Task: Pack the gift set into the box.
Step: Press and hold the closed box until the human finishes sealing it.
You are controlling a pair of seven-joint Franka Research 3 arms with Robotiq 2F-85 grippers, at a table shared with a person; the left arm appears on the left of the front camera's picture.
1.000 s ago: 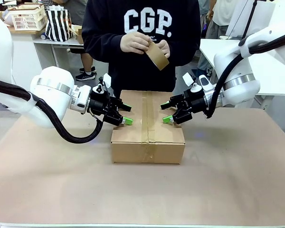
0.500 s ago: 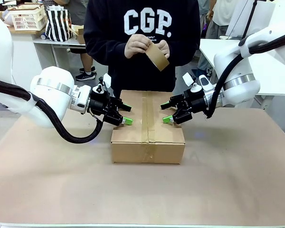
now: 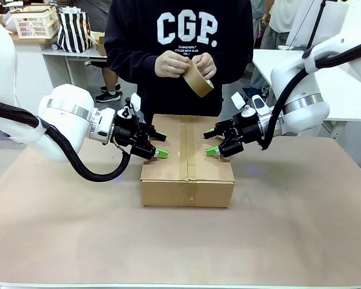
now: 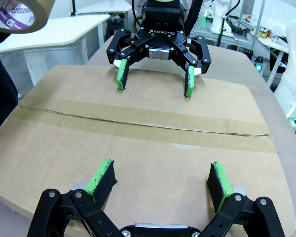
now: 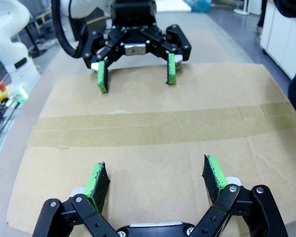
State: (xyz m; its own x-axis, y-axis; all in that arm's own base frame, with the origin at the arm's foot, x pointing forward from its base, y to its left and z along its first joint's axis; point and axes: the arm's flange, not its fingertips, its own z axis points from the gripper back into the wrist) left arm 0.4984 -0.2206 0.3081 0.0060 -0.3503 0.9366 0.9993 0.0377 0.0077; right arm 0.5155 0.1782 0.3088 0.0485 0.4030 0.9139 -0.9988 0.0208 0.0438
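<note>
The large plain brown corrugated cardboard box (image 3: 186, 192) sits closed near the middle of the desk (image 3: 301, 229), a little toward its far edge, directly in front of the person. It has not shifted over the last second. What has changed is above it. The person's hands (image 3: 171, 63) have lowered the roll of brown packing tape (image 3: 197, 78) slightly and turned it, with both sets of fingertips now working at its rim, probably to free the tape's end. That suggests the packing is at the sealing stage, with another strip to come.

The left gripper (image 3: 161, 152) and the right gripper (image 3: 212, 150) have stayed put, each low over one side edge of the box's top, fingers spread and pinching nothing. Whether the pads touch the cardboard I cannot tell.

The box lies flat, top up. Its brown tape seam (image 4: 138, 123) runs from the desk's near edge toward the far edge, pointing at the person. The long axis seems to follow that seam.
</note>
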